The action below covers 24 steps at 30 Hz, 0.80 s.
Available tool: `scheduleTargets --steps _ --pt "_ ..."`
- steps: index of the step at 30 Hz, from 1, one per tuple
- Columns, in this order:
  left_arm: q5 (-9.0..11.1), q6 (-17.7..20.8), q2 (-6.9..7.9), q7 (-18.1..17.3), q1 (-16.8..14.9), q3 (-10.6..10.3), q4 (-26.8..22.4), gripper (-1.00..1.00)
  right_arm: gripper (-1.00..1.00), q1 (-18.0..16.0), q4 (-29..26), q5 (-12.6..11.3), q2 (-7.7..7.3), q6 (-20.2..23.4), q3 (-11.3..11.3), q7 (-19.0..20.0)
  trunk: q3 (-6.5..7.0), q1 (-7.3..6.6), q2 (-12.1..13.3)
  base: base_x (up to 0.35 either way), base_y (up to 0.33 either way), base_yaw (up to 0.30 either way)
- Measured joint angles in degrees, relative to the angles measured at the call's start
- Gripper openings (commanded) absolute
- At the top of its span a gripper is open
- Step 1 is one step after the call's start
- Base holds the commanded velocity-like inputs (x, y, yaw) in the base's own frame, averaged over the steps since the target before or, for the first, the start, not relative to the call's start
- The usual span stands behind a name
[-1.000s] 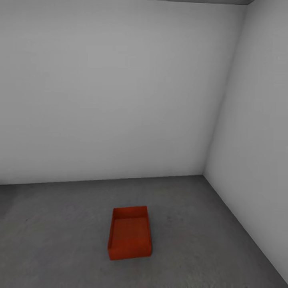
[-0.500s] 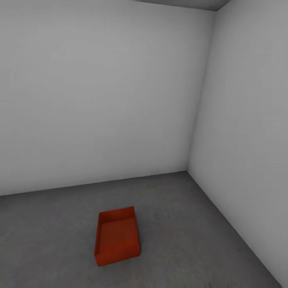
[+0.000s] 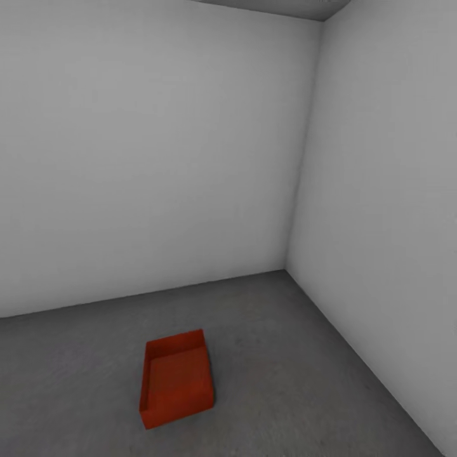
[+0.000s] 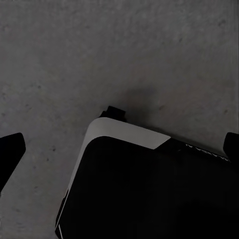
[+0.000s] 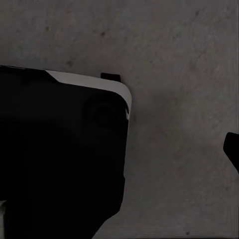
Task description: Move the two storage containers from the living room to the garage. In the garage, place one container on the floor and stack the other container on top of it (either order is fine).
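Small faint white lettering shows on the robot's base in the left wrist view. An orange-red bin [image 3: 176,378] sits lidless and upright on the dark grey mottled concrete floor [image 3: 298,381], lower left of centre in the head view, well apart from the pale grey walls [image 3: 146,152] that meet in a corner at upper right. Both wrist views look down at the same concrete past the robot's dark, white-edged base [image 4: 149,189]. The left gripper's [image 4: 119,152] fingertips [image 4: 10,149] stand wide apart, holding nothing. Only one dark tip [image 5: 233,149] of the right gripper shows, so I cannot tell its state.

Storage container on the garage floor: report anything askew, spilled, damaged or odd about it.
Nothing is damaged or spilled. The storage container sits flat and upright on the concrete floor, empty, apart from both walls. It lies slightly skewed to the back wall, which hardly matters. Nothing is stacked on it.
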Motion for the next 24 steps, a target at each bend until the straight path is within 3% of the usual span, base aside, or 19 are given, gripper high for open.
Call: scheduleTargets --steps 18,24 --pt "-0.03 0.14 0.00 -0.23 0.31 0.00 0.05 1.00 1.00 0.00 0.01 0.00 -0.17 0.11 0.00 0.01 0.25 0.00 0.00 0.000 0.000 -0.286" --pt "0.03 0.11 0.23 -3.79 0.57 0.00 0.06 1.00 1.00 0.00 0.00 0.00 -0.11 0.07 0.00 0.01 0.26 0.00 0.00 0.000 0.000 -0.288"
